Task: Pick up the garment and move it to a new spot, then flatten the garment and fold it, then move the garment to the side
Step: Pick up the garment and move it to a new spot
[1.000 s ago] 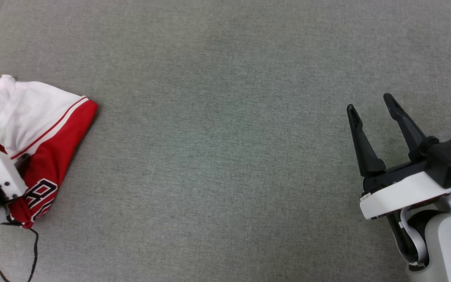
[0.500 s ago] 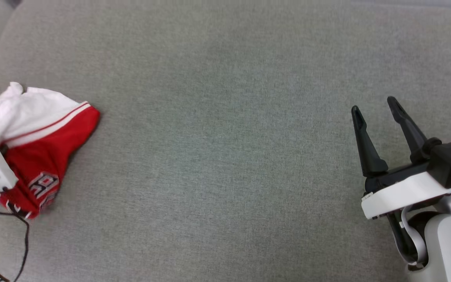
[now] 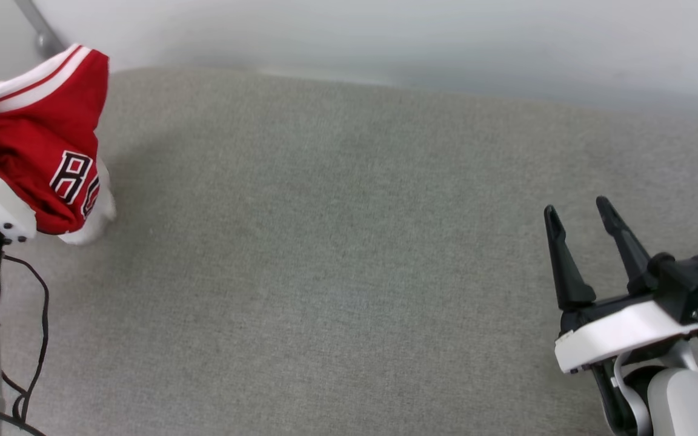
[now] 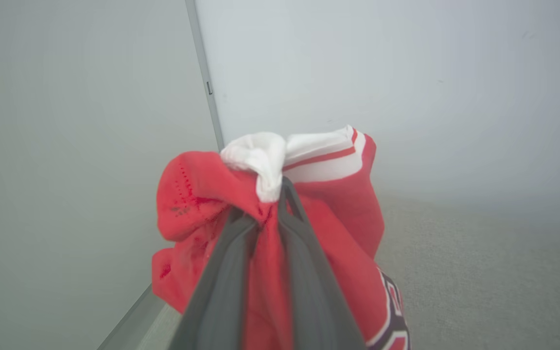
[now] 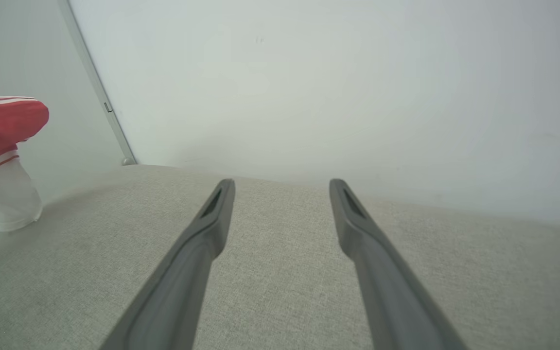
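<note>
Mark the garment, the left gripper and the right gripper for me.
garment [image 3: 34, 127], head view, red panel above the lettering
left gripper [image 4: 262, 204], left wrist view, midway between fingertips pinching the fabric
right gripper [image 5: 282, 183], right wrist view, midway between its spread fingertips

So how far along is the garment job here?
Done: the left hand is shut on the garment, which hangs bunched over the grey surface. In hand: the move to a new spot. Left: flattening, folding, moving aside; the right hand is open.

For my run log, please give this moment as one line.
left claw: shut on garment | garment: hanging bunched | right claw: open, empty
</note>
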Robot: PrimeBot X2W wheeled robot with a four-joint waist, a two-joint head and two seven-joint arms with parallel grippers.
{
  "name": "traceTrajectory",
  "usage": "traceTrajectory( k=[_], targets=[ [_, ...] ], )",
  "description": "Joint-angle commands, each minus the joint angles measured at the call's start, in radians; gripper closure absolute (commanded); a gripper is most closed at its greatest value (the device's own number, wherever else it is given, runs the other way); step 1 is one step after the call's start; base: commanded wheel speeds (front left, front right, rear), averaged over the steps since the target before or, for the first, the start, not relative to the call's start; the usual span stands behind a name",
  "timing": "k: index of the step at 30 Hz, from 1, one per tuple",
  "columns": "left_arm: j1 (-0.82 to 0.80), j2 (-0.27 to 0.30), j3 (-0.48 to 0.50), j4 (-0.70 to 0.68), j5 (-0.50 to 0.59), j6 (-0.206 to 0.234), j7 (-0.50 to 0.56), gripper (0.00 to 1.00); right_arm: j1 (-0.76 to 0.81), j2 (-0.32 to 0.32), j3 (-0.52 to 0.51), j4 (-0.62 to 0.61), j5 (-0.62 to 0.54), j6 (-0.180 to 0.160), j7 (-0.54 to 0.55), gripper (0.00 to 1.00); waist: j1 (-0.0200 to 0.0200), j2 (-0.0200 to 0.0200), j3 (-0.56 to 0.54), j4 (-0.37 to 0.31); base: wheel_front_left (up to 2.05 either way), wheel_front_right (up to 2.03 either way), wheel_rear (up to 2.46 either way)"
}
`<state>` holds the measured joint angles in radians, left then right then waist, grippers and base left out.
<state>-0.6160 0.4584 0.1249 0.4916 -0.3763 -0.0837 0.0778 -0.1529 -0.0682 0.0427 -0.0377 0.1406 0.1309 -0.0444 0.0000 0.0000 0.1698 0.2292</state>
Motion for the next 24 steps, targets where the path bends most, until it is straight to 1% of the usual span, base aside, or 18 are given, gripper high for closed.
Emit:
traceTrajectory(
  k=[1,6,12,17,22,24],
  targets=[
    [0.022,-0.009,-0.005,-0.015,0.004,0.006,-0.012,1.00,0.015,0.003,-0.001,-0.003,0.004,0.000,-0.002,0.00,0.0000,0.0000,-0.043,-0.019,0.00,0.00,0.00],
    [0.072,-0.046,-0.028,-0.119,0.025,0.028,-0.059,1.00,0.055,0.007,-0.012,-0.009,-0.013,0.000,0.008,0.00,0.0000,0.0000,-0.091,-0.068,0.00,0.00,0.00],
    [0.149,-0.128,-0.084,-0.240,0.030,0.048,-0.071,1.00,0.091,0.011,-0.028,-0.025,-0.011,0.000,0.028,0.00,0.0000,0.0000,-0.119,-0.162,0.00,0.00,0.00],
    [0.194,-0.220,-0.169,-0.309,0.025,0.033,-0.075,1.00,0.115,0.013,-0.030,-0.043,-0.006,0.000,0.049,0.00,0.0000,0.0000,-0.120,-0.266,0.00,0.00,0.00],
    [0.202,-0.316,-0.297,-0.326,0.026,0.001,-0.082,1.00,0.116,0.014,-0.035,-0.054,0.005,0.000,0.058,0.00,0.0000,0.0000,-0.099,-0.366,0.00,0.00,0.00],
    [0.202,-0.346,-0.348,-0.322,0.024,-0.010,-0.081,1.00,0.116,0.015,-0.038,-0.059,0.009,0.000,0.056,0.00,0.0000,0.0000,-0.085,-0.399,0.00,0.00,0.00]
  ],
)
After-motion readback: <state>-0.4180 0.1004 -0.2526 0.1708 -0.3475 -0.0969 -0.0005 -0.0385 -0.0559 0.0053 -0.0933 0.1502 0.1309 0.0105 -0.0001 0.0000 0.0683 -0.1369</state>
